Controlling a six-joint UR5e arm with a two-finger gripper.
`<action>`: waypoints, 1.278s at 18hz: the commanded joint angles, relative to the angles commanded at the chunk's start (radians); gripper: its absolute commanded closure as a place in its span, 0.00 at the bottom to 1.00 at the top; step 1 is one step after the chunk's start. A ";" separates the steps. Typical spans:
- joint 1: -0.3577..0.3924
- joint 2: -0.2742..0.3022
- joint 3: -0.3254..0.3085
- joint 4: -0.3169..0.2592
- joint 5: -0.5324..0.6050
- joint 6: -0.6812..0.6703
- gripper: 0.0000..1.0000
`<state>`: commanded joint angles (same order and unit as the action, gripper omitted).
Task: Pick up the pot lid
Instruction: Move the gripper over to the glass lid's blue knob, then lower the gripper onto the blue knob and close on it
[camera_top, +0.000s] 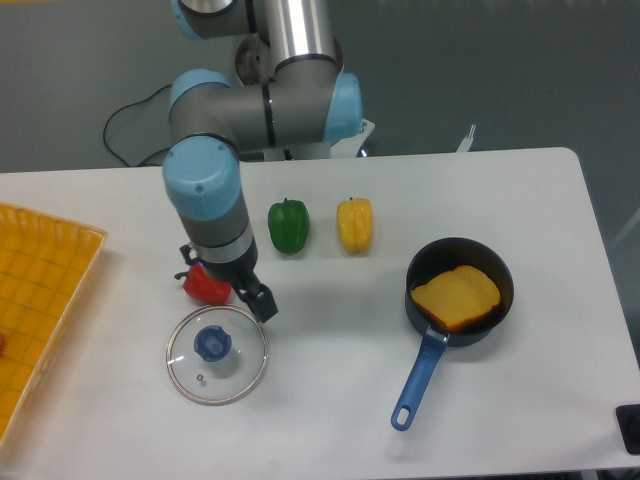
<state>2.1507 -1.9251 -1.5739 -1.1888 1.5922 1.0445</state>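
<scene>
My gripper (226, 280) points down, its two dark fingertips spread apart with nothing visible between them. In this view it appears just behind the pot lid (232, 374), partly covering the red pepper. The lid is round clear glass with a metal rim and lies flat on the table, its blue knob (212, 343) facing up. The nearer fingertip shows close to the lid's back right rim. How high the fingers are above the table cannot be told exactly.
A black pan (508, 292) with a blue handle holds an orange-brown piece at the right. The red pepper (207, 288) lies behind the lid, with a green pepper (289, 226) and a yellow one (354, 225) further back. An orange crate (42, 290) stands at the left edge.
</scene>
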 joint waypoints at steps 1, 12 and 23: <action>-0.002 -0.014 0.006 -0.002 0.014 0.002 0.00; -0.038 -0.072 0.028 0.011 0.045 -0.234 0.00; -0.051 -0.126 0.020 0.130 0.003 -0.247 0.00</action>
<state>2.1000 -2.0509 -1.5539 -1.0584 1.5953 0.7976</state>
